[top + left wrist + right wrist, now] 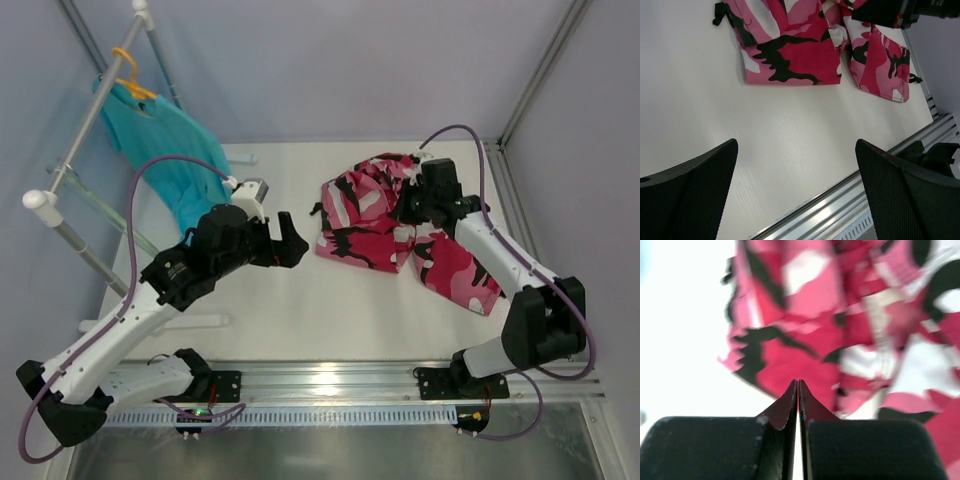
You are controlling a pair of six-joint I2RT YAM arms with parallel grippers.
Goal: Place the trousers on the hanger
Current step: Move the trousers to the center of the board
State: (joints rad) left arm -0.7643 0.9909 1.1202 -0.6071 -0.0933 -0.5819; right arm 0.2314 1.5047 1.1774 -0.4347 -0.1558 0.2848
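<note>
Far left there's a white tube rack with a teal garment hanging off an orange hanger. Low down by that rack I can just make out the hanger, the pale see-through green one, though I can't tell how it's sitting. Next over, the left end effector hovers above bare bench, jaws spread wide, holding nothing. The trousers are just to its right, a crumpled pink camo heap lying on the bench around the middle-right, one leg trailing toward the near right corner. The right end effector is above that heap, fingers pressed tight together. Honestly can't tell whether any fabric is actually pinched between them.
</note>
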